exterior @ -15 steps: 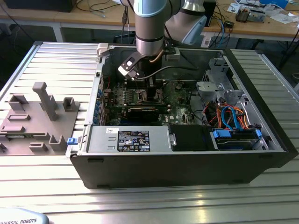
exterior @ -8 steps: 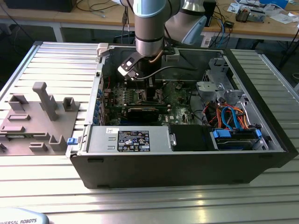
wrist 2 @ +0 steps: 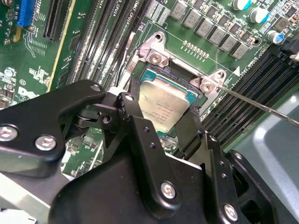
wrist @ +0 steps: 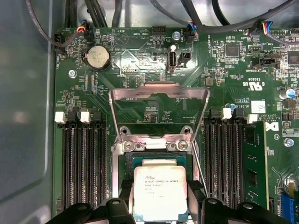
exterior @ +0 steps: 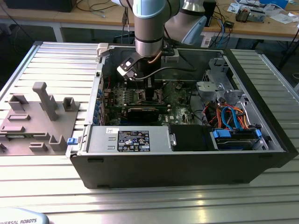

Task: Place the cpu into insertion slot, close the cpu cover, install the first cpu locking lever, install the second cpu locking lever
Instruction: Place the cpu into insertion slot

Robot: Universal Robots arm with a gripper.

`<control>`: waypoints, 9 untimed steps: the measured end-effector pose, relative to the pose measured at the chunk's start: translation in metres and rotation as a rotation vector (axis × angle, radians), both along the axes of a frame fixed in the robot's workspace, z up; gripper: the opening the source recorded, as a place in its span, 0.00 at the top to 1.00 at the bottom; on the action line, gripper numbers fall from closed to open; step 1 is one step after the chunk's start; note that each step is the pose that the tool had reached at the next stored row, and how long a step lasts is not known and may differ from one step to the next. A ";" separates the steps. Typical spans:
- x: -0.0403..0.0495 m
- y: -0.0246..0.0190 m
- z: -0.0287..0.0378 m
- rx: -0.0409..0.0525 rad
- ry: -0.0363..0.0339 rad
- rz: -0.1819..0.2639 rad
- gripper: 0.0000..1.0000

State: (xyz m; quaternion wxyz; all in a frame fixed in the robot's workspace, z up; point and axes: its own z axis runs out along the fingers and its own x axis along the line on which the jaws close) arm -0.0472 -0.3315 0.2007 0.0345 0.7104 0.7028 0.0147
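The cpu (wrist: pixel 160 193) (wrist 2: pixel 166 105), a silver-topped square chip, sits between the black fingers (wrist: pixel 125 189) of my gripper (wrist: pixel 160 186) (wrist 2: pixel 161 114), which is shut on it. The chip hangs right over the insertion slot (wrist: pixel 161 161) (wrist 2: pixel 163 74), whose dark edge shows beyond it. The cpu cover (wrist: pixel 159 87) stands open, tipped away from the socket. A thin wire locking lever (wrist 2: pixel 261 107) juts out beside the socket, unlatched. In the exterior view the gripper (exterior: pixel 150 93) reaches down into the open computer case.
Long black memory slots (wrist: pixel 81 163) flank the socket on both sides. A coin battery (wrist: pixel 97 57) and cables lie beyond the cover. The case holds a power supply (exterior: pixel 133 140) and a drive bay with blue and orange cables (exterior: pixel 231 116). A grey fixture (exterior: pixel 42 116) stands on the exterior view's left.
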 end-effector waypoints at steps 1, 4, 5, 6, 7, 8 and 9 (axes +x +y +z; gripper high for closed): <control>0.0000 0.0003 -0.0002 -0.0001 -0.0001 0.000 0.46; 0.0000 0.0015 -0.0010 -0.0001 0.0000 0.000 0.46; 0.0001 0.0018 -0.0012 -0.0001 0.0000 0.000 0.46; 0.0001 0.0022 -0.0017 -0.0002 0.0001 0.000 0.46; 0.0001 0.0023 -0.0020 -0.0002 0.0001 0.000 0.46; 0.0002 0.0024 -0.0022 -0.0005 0.0002 0.000 0.46; 0.0002 0.0025 -0.0027 -0.0006 0.0004 0.000 0.46</control>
